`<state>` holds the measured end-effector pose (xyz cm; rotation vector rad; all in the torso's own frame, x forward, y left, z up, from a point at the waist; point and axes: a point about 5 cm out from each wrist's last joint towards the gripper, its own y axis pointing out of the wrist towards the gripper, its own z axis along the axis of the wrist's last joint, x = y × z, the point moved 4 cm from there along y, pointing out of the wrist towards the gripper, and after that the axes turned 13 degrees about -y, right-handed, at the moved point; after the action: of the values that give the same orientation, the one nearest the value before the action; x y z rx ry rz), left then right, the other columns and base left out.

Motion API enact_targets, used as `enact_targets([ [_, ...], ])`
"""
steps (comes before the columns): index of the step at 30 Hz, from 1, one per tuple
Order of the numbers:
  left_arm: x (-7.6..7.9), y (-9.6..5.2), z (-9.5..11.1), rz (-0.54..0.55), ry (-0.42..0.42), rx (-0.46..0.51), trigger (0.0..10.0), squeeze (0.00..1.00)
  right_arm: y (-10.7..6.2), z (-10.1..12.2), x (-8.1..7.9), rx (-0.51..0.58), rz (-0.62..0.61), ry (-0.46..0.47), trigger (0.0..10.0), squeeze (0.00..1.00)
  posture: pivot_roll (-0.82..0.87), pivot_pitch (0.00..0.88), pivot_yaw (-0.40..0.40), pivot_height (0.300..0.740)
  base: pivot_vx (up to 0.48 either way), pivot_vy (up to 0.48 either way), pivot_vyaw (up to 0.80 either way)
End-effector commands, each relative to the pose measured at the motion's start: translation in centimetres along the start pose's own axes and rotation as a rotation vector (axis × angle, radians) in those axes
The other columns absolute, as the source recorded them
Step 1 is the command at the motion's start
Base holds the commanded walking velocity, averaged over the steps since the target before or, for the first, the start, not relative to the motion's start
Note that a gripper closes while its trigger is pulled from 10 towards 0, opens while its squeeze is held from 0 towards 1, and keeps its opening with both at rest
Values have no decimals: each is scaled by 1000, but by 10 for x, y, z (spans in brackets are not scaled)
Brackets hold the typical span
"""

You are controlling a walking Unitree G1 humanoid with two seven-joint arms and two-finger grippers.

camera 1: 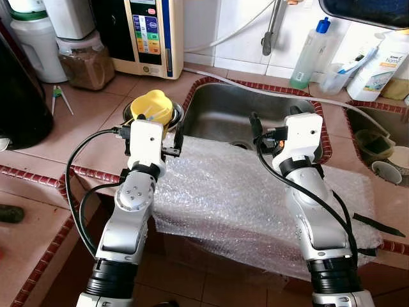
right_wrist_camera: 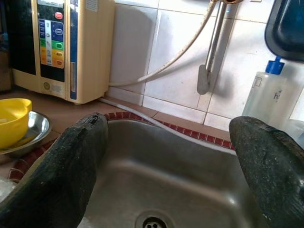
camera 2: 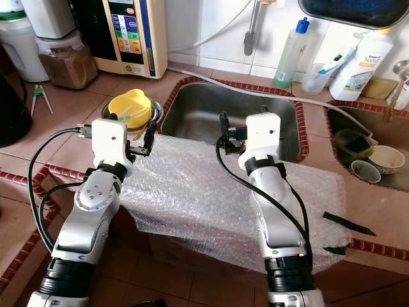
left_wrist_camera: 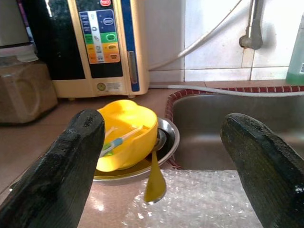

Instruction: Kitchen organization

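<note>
Bubble wrap (camera 1: 255,198) overhangs our counter edge; our left gripper (left_wrist_camera: 164,161) and right gripper (right_wrist_camera: 166,166), jaws spread, face the sink (camera 1: 223,115).

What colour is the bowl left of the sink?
Yellow; the bowl shows best in the left wrist view.

A home kitchen is shown: a steel sink (camera 1: 223,112) is set into a terracotta-tiled counter (camera 1: 96,115) below white wall tiles, a tap pipe (camera 1: 271,29) is fixed above it, and dish-soap bottles (camera 1: 310,54), a yellow bowl (camera 1: 151,106) and a water appliance (camera 1: 148,35) are ranged around.
</note>
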<state>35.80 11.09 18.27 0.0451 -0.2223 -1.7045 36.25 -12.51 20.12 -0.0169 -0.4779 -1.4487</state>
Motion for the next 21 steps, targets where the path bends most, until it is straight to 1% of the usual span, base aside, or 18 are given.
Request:
enact_targets([
  [1, 4, 0, 5, -22, 2, 10, 10000, 0, 3, 1, 4, -3, -19, 15, 10000, 0, -17, 77, -36, 740, 0, 0, -481],
  [6, 3, 1, 7, -30, -3, 15, 10000, 0, 2, 1, 3, -1, -20, 18, 10000, 0, -18, 76, -35, 740, 0, 0, -654],
  [9, 3, 1, 10, -37, -3, 21, 10000, 0, 2, 1, 4, -1, -22, 17, 10000, 0, -20, 76, -35, 740, 0, 0, 0],
  [11, 3, 1, 12, -41, 19, 31, 10000, 0, 2, 1, 4, -2, -23, 18, 10000, 0, -20, 78, -34, 740, 0, 0, 0],
  [16, 4, -1, 15, -37, 8, 30, 10000, 0, 1, 0, 5, -3, -24, 17, 10000, 0, -15, 85, -32, 740, 0, 0, 0],
  [19, 3, -3, 11, -30, -15, 13, 10000, 0, 1, 0, 3, -4, -22, 20, 10000, 0, -11, 86, -32, 740, 0, 81, 0],
  [21, 2, -3, 9, -28, -10, 9, 10000, 0, 1, 0, 1, -3, -20, 23, 10000, 0, -14, 87, -31, 740, 0, 0, 0],
])
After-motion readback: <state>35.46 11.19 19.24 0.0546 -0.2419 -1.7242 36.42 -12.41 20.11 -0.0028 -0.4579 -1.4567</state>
